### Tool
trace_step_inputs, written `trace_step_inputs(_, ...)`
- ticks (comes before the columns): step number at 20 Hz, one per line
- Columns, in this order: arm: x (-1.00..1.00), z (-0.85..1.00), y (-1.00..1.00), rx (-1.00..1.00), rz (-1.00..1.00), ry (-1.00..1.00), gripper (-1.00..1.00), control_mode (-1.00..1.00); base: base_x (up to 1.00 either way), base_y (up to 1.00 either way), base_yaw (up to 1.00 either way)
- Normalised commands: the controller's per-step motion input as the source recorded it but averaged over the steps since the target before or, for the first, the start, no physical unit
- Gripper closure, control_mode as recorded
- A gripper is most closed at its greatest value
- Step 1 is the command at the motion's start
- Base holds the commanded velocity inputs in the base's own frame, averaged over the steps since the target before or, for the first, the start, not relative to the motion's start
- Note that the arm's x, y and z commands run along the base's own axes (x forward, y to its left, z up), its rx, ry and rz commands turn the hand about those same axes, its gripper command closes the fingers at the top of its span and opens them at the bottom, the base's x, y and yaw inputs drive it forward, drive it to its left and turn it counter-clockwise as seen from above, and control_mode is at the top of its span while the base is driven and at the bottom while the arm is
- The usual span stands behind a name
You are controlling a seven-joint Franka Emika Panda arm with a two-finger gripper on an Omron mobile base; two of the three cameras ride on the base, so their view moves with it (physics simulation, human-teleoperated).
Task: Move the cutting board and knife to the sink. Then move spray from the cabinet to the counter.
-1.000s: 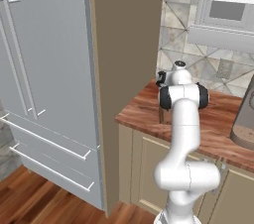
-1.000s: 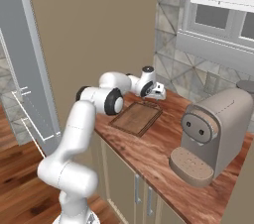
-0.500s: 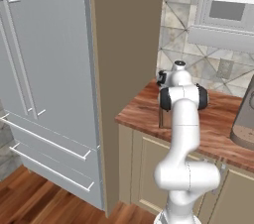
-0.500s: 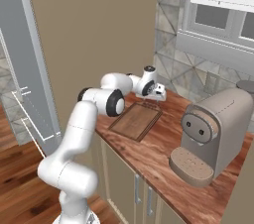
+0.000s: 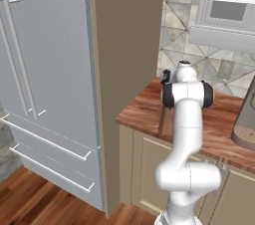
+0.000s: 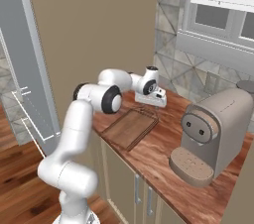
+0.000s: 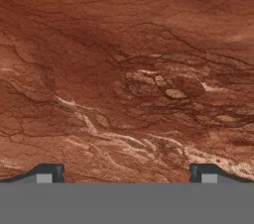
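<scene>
Gripper [image 6: 158, 103] low over the counter [image 6: 163, 153], back near the tiled wall, just past the far short end of the cutting board [image 6: 130, 127]. In the hand view the two dark finger tips stand far apart at the bottom corners, gripper [image 7: 127, 173] spread wide, nothing between them but bare reddish-brown wood grain of the counter [image 7: 129, 69]. Fingers grasp nothing. Cutting board lies flat on the counter close to its front left corner, long side running away from the front edge toward the wall; a ridged strip shows at the far end, nearest the hand. Cannot tell whether the hand touches the board's end; from the right base view it sits just beyond it. Knife not made out with certainty: a thin dark line along the board's far edge could be it, too small to tell. Coffee machine [image 6: 213, 136], grey-brown, stands on the counter to the right of the board, well apart from it. In the left base view the arm's white column hides most of the board; the counter [image 5: 142, 112] shows on either side, the hand [image 5: 166, 76] a dark shape behind the upper joint. Tall grey fridge [image 5: 45, 79] to the left, a brown side panel [image 5: 124, 45] between it and the counter. Window [image 6: 221, 15] with blinds above the tiled wall.
</scene>
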Motion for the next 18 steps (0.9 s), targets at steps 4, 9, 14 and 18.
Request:
trace_step_inputs(4, -0.91, -0.18, 0.0, 0.03, -0.07, 0.05, -1.0, -1.0, 0.0, 0.0, 0.0)
trace_step_inputs(9, -0.82, -0.14, 0.0, 0.01, -0.12, 0.0, -1.0, -1.0, 0.0, 0.0, 0.0)
trace_step_inputs(14, -0.09, -0.14, 0.0, 0.0, -0.12, 0.0, -1.0, -1.0, 0.0, 0.0, 0.0)
trace_step_inputs(18, 0.12, -0.01, 0.04, 0.0, -0.08, 0.0, -1.0, -1.0, 0.0, 0.0, 0.0)
